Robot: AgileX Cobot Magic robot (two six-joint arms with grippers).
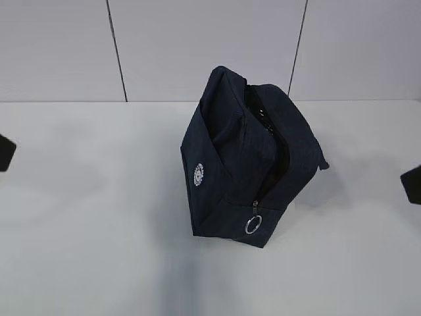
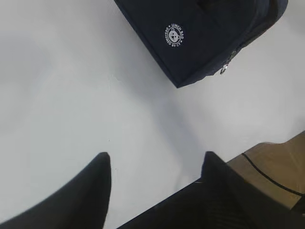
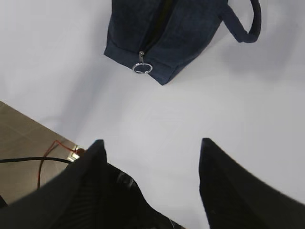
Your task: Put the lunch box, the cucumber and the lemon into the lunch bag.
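White table (image 1: 85, 250) filling the lower 2 thirds of the exterior view, under a pale panelled wall (image 1: 197, 46) across the top. Lunch bag (image 1: 247, 155) standing just right of centre of that frame, dark navy, zipper gaping along the top and dark inside, contents not discernible; round white logo (image 1: 199, 174) on the side toward frame left, metal ring pull (image 1: 253, 224) hanging at the lower near end, loop handle (image 3: 243, 24) sticking out at upper right of the right wrist view. Lunch box, cucumber and lemon nowhere visible in any view. Left gripper (image 2: 155, 164) at the bottom of the left wrist view, spread, nothing between the fingers (image 2: 97, 176), bag well apart at upper right. Right gripper (image 3: 150, 157) at the bottom of the right wrist view, likewise spread and empty, bag well apart at the top. Brown floor and cables (image 3: 28, 160) past the table edge at lower left there.
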